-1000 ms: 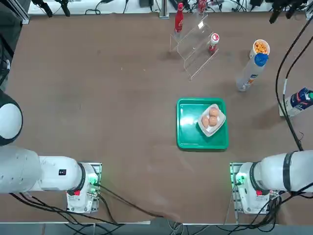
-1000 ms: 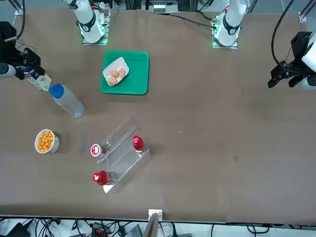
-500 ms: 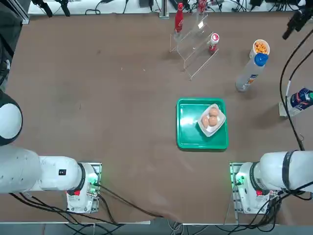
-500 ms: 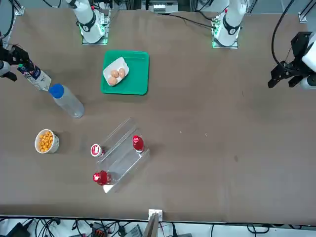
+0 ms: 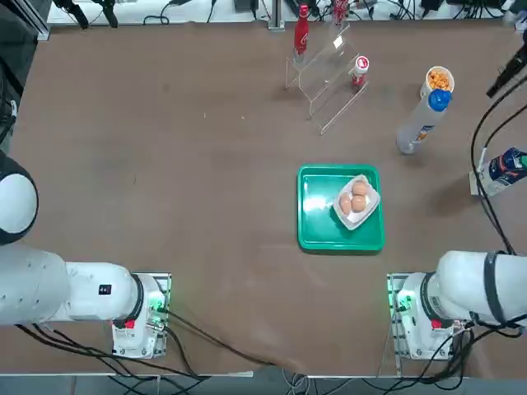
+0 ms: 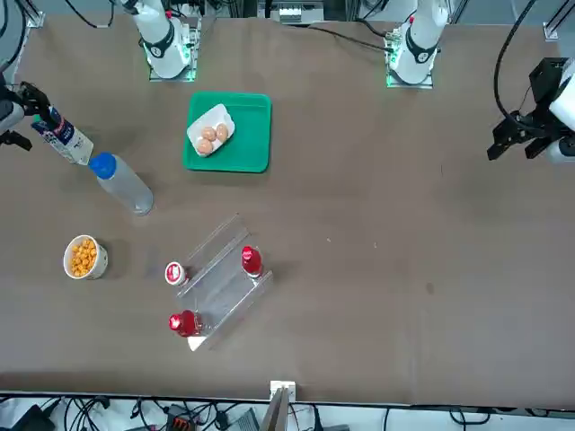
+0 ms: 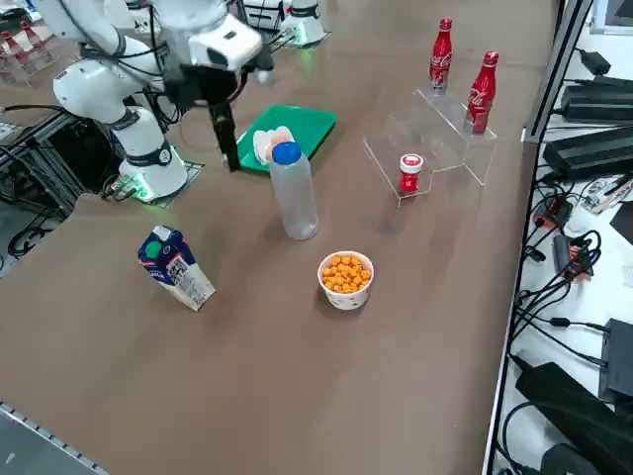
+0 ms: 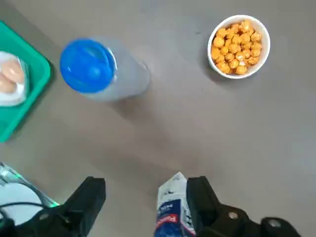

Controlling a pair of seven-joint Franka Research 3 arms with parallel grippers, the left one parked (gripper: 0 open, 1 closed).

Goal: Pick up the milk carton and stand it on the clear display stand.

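Right gripper [image 8: 145,197] hangs wide open above the milk carton [image 8: 173,210]; I judge an off-centre descent could topple it, one finger landing on it.

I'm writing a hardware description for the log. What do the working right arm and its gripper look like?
The right arm has glossy white rounded shells with dark bands at the joints. Its base is a metal plate lit by green lights, and black cables trail from it. The right gripper has two black, blocky fingers with a matte finish. No markings are legible.
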